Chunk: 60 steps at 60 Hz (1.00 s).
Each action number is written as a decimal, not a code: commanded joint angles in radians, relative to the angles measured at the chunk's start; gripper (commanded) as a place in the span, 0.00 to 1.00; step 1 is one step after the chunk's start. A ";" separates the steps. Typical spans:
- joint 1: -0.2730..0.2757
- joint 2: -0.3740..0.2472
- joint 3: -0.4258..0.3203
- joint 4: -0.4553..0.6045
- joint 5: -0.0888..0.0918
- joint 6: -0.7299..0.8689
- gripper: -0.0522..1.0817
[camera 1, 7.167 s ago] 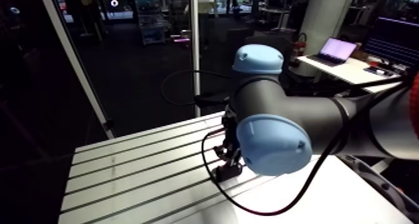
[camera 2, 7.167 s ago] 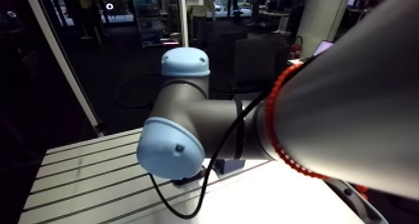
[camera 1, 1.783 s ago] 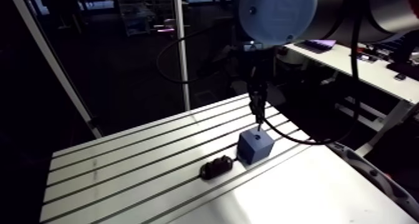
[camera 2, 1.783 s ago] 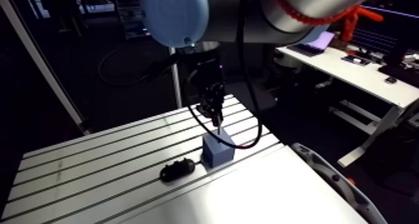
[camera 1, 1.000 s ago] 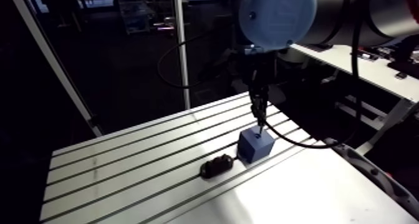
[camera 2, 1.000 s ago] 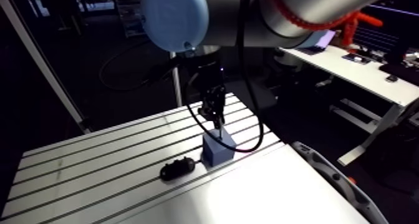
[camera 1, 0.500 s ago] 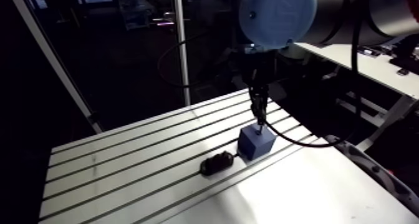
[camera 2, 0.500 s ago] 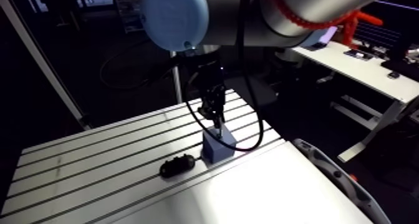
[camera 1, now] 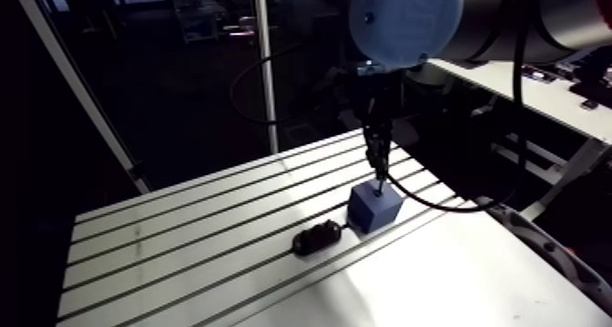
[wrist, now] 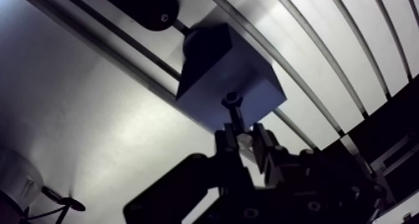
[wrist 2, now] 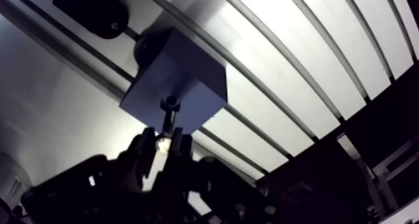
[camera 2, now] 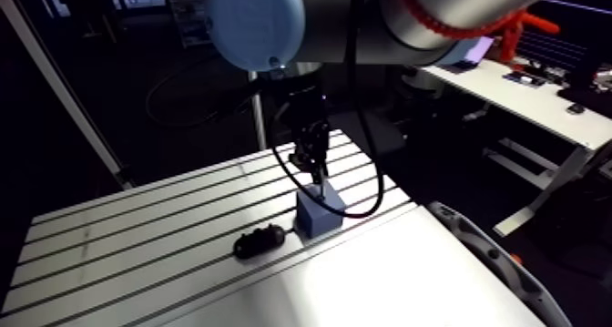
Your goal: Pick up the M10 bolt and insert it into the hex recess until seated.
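Blue block [wrist: 249,83] stands on the slotted table [wrist: 312,45], the nearly closed gripper [wrist: 244,139] pinching the M10 bolt [wrist: 233,108], head at the block's top face.

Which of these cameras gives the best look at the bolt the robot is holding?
The wrist view: the M10 bolt sticks out from the gripper, its head toward the blue block. In the arm view it is only a thin dark sliver above the block.

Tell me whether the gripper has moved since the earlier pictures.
Yes. Judged against the blue block, the gripper has moved since the first pictures but keeps about the same spot in the later ones, with the M10 bolt it grips at the block's top face.
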 commanded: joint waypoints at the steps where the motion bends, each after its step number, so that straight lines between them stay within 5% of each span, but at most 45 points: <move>1: 0.002 -0.001 0.002 0.000 0.001 0.003 0.94; 60: 0.005 0.002 0.008 0.000 0.006 0.013 0.94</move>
